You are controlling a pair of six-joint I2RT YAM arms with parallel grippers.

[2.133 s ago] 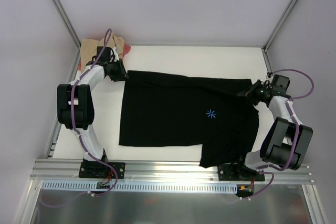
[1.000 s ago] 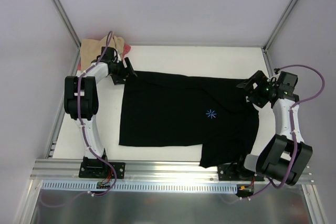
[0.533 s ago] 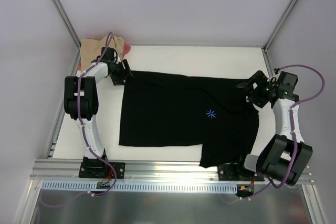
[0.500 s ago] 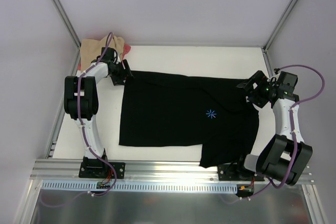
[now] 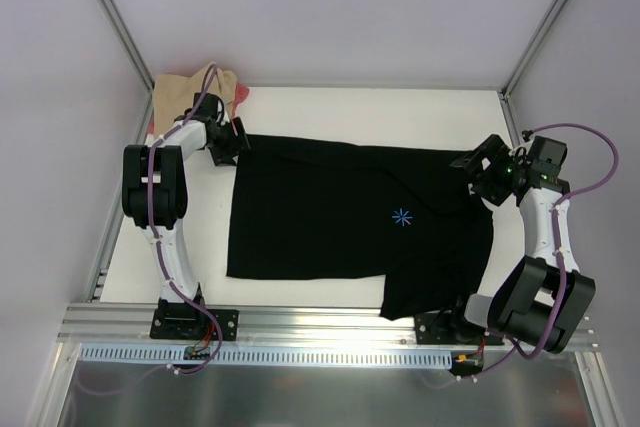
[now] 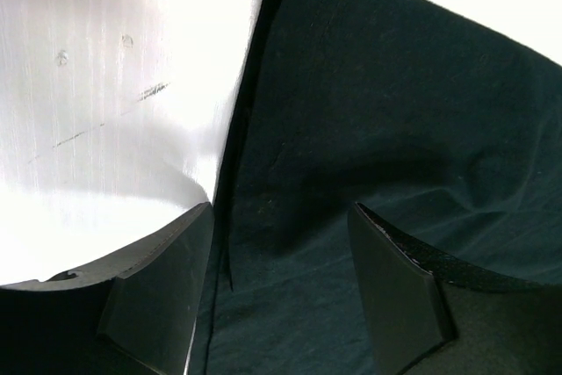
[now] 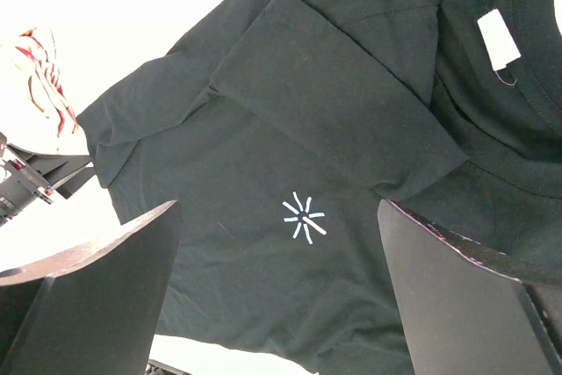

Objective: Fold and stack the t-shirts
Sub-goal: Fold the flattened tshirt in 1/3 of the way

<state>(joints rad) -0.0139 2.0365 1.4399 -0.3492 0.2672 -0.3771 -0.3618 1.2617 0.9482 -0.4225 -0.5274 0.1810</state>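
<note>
Three t-shirts are sitting on the white desk. The black t-shirt is lying flat across the middle, chest up. Its long axis is running left to right in the overhead view, with the collar pointing toward the right arm and the hem toward the left arm. The starburst is showing just right of the shirt's centre. One sleeve is lying folded in over the chest, and the other is reaching to the desk's near edge, where its end is disappearing against the right arm's base.

The tan t-shirt and the pink-red t-shirt are bunching together in the far left corner. They are partly hidden behind the left arm, so their folds are hard to make out.

The left fingers are standing apart, straddling the black shirt's hem edge at its far corner and pinching nothing. Their bases are cut off by the frame. The right fingers are spreading wide over the collar end, grasping nothing.
</note>
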